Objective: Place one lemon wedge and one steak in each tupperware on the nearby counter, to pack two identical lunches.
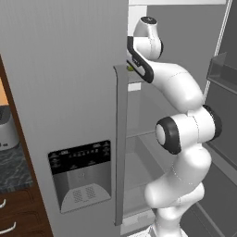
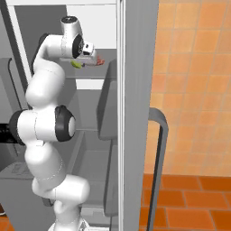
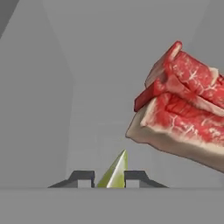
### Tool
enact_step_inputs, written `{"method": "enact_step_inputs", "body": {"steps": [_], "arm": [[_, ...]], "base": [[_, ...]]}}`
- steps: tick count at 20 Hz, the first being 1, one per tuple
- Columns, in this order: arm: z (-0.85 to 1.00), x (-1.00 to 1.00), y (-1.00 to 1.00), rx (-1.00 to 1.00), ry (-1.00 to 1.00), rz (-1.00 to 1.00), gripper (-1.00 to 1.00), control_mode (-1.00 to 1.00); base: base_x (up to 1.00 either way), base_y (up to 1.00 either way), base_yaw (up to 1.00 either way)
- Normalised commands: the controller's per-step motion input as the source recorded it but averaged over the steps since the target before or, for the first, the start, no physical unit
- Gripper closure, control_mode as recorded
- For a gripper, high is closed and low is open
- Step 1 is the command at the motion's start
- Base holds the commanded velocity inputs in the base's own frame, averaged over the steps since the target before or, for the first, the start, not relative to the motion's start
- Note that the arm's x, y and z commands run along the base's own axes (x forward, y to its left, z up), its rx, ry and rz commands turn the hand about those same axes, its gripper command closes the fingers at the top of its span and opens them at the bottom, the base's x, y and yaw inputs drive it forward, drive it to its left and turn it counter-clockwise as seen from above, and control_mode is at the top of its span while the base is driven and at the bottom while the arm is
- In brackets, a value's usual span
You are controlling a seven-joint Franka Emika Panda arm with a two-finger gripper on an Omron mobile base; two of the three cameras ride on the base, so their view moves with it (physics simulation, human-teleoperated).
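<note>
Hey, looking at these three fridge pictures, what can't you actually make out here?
- Claw, hand view: the lemon wedge sits between its fingertips; a firm grip cannot be confirmed.
- Lemon wedge, left base view: mostly hidden behind the fridge door.
- Steak, hand view: cut off by the right edge; how many pieces is unclear.
- Steak, right base view: too small to detail.
- Counter, left base view: cut off by the left edge.

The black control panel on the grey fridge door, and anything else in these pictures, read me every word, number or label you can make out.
Black control panel above the dispenser recess on the grey fridge door: rows of small pale marks, too small and blurred to read.
Raw red steaks, yellow-green lemon wedge, white arm: no text.
Nothing else readable.
</note>
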Motion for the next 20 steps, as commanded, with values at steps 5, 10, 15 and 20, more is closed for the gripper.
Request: {"method": "enact_step_inputs", "body": {"steps": [5, 10, 15, 20], "arm": [[-0.64, -0.72, -0.01, 0.03, -0.19, 0.00, 1.00, -1.00], [-0.78, -0.24, 0.00, 0.12, -0.40, 0.00, 1.00, -1.00], [0.49, -0.51, -0.21, 0.03, -0.15, 0.05, 1.00, -1.00], [0.82, -0.92, -0.43, 0.00, 0.03, 0.11, 1.00, -1.00]], "base": [[0.00, 0.00, 0.00], [0.00, 0.00, 0.00], [0.00, 0.00, 0.00], [0.00, 0.00, 0.00]]}}
